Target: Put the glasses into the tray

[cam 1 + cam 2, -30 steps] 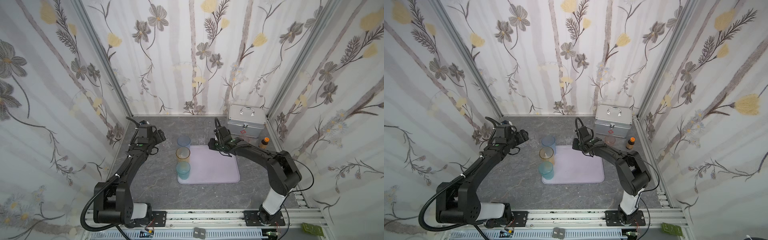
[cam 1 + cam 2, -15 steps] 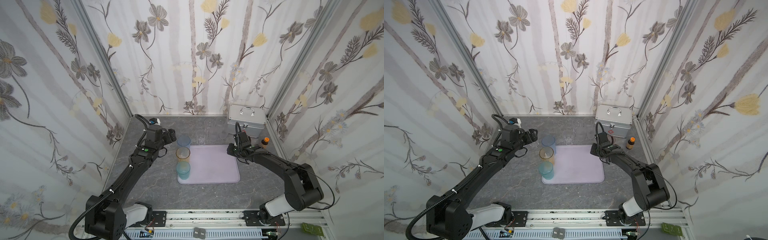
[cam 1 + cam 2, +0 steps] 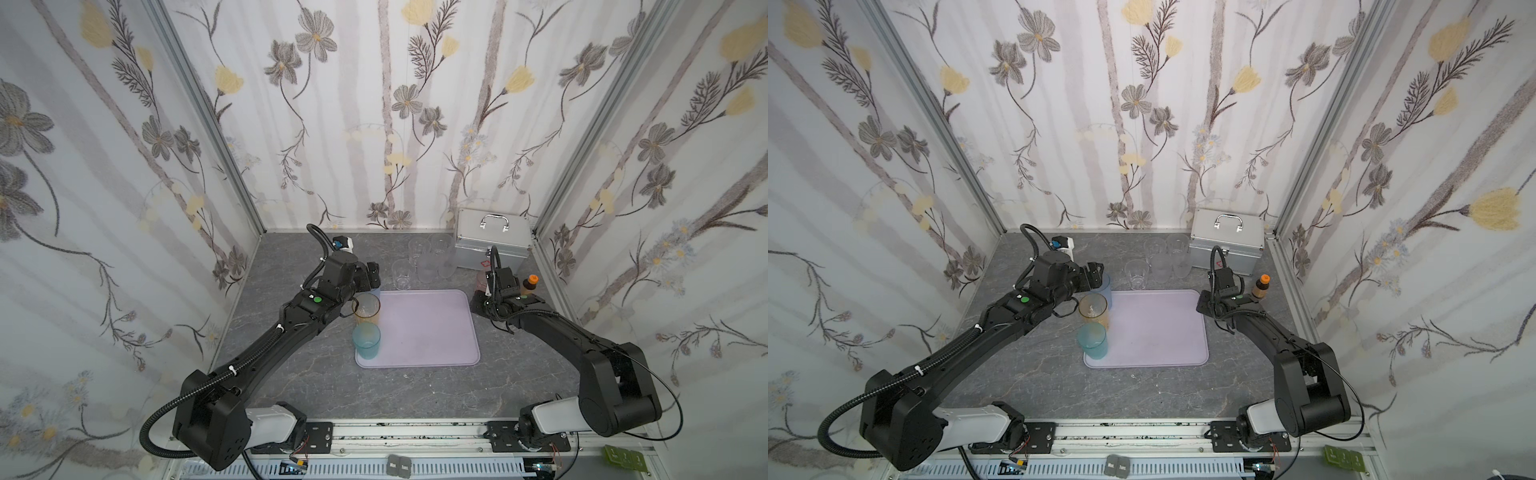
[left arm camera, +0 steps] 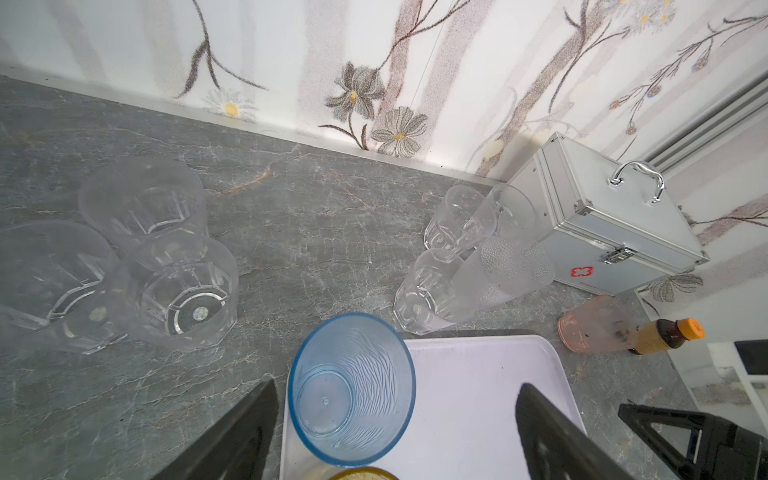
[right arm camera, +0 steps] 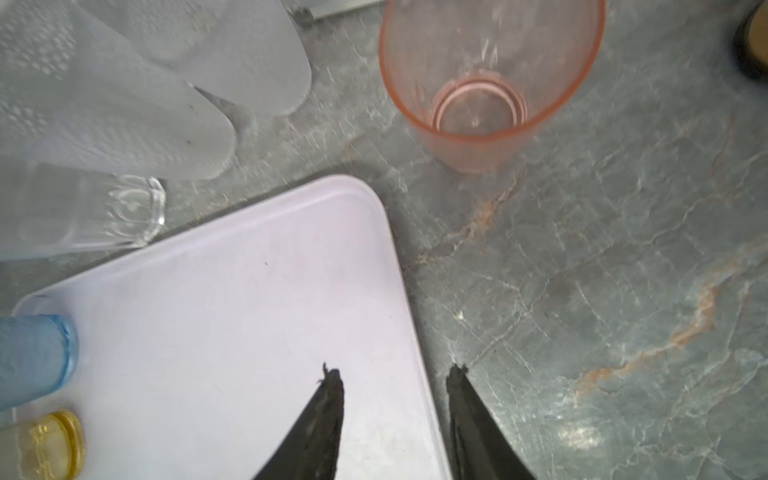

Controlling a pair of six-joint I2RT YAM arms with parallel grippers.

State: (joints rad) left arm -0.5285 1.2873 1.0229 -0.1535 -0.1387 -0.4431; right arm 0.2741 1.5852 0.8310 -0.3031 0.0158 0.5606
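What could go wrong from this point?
1. The left tool stands open astride the blue tumbler, which sits beside the amber tumbler on the tray; pulling back crooked could topple either.
2. The right tool looks opened narrower than the pink tumbler, and the brown bottle stands close by; a push could knock both.

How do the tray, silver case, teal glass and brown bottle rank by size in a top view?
Largest to smallest:
tray
silver case
teal glass
brown bottle
The case stands farther back, so it may look smaller.
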